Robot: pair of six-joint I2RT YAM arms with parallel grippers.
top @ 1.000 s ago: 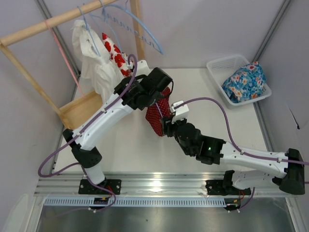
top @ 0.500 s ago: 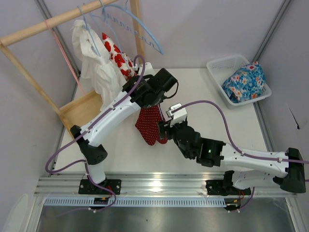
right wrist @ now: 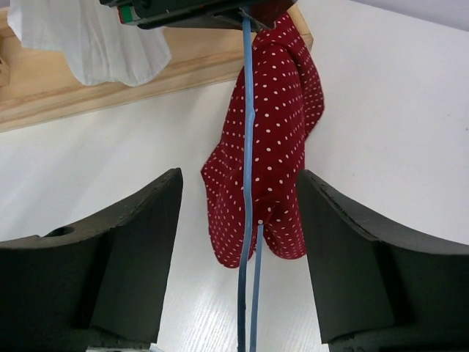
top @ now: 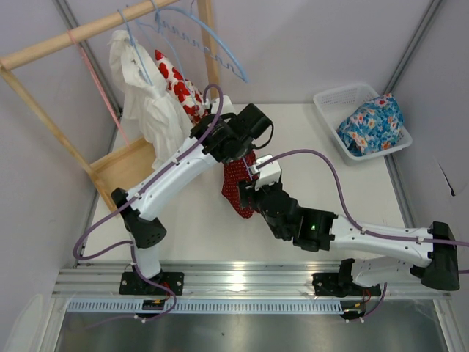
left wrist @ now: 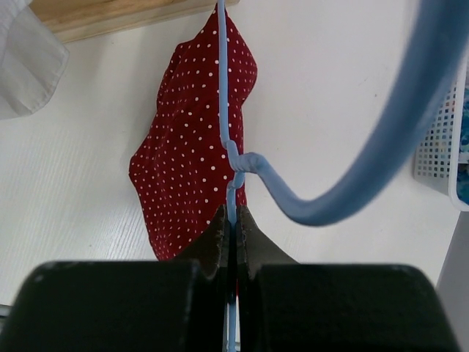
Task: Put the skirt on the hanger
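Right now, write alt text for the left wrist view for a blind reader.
The left tool is clamped shut on the thin pale-blue hanger, whose hook curves off to the right. The dark red polka-dot skirt hangs bunched against its wire, above the white table.

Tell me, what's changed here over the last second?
The right pincer opened wider and now straddles the skirt without gripping it. The left pincer carried the hanger slightly rightward, skirt swinging beneath. Unchanged: left pincer clamped on the hanger; basket and clothes rack.
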